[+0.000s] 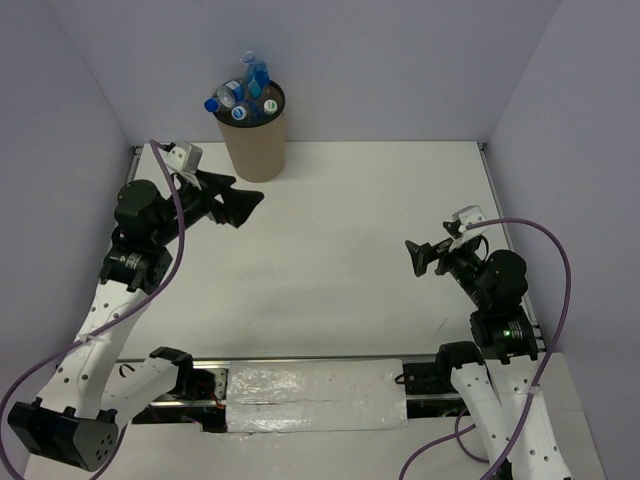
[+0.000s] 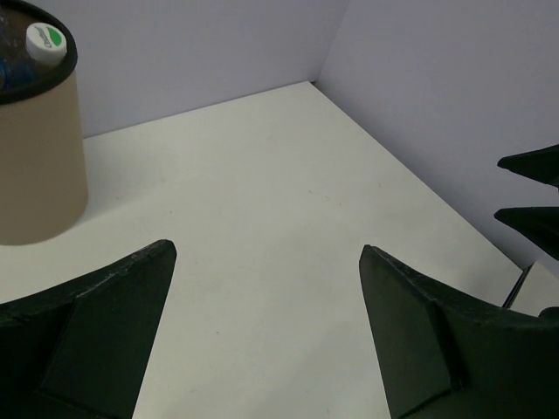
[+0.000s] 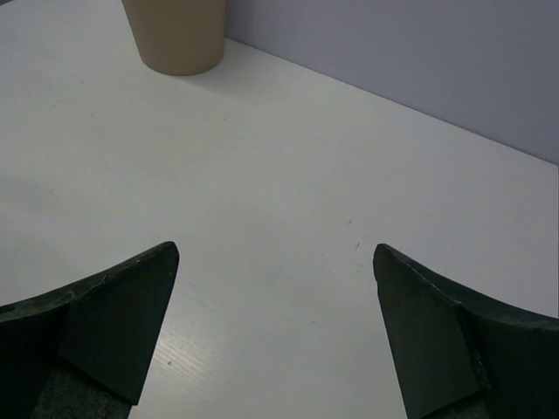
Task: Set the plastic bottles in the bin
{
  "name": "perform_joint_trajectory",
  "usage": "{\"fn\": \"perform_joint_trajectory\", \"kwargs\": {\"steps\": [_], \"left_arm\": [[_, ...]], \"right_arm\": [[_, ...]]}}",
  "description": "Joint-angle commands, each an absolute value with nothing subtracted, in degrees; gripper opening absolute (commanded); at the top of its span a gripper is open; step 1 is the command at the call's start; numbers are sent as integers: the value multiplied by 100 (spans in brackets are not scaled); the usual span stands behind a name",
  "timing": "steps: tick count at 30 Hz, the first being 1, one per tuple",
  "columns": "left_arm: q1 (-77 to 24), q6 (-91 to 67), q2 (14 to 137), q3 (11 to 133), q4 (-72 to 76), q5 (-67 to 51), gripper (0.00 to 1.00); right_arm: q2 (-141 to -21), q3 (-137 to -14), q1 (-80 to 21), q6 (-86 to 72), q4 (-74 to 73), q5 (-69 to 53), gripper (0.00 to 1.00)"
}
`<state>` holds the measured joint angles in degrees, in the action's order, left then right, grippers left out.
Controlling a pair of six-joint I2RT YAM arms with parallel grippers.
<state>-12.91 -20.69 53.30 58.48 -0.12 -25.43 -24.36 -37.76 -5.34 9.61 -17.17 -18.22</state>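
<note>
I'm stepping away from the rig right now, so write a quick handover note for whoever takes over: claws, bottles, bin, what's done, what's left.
Left claw: open, empty, above the table just in front of the bin.
Right claw: open, empty, above the table's right side.
Plastic bottles: all that show are in the bin at the far left of the table, with their tops sticking out above its black rim.
Done: no bottle is in view on the table.
Left: nothing visible to pick up, so probably just confirm and park the arms.
</note>
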Motion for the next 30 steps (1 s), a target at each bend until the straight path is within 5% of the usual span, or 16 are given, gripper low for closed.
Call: {"fn": "perform_joint_trajectory", "kwargs": {"steps": [1, 30], "left_arm": [[-1248, -1872, 5019, 5801, 211, -2751, 99], [-519, -2171, 4931, 5563, 545, -3164, 99]], "right_arm": [[-2391, -3700, -518, 809, -1380, -1661, 100], [-2566, -3489, -518, 791, -1072, -1283, 100]]}}
